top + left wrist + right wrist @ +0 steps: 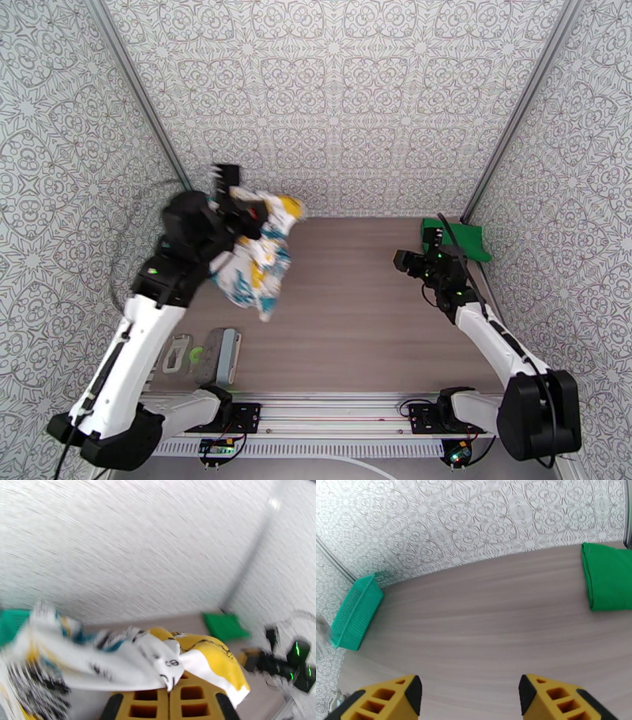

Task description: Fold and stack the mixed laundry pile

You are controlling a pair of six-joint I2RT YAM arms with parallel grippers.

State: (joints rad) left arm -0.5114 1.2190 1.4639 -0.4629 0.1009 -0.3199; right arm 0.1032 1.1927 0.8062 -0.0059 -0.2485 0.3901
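Note:
The white garment (254, 264) with teal, yellow and black print hangs bunched above the table's left side, my left gripper (243, 211) shut on its upper part. In the blurred left wrist view the yellow pads (185, 701) are pressed together under the draped white garment (130, 661). The green shirt (458, 241) lies folded flat at the far right corner; it is also in the right wrist view as the green shirt (608, 578). My right gripper (404, 260) hovers open just left of it, its fingers (409, 695) wide apart over bare table.
A teal mesh basket (355, 612) stands upright at the table's far left corner. Grey and white flat items (207, 355) lie near the table's front left edge. Patterned walls and metal posts (505, 126) enclose the table. The right arm (294, 661) appears at the left wrist view's right edge.

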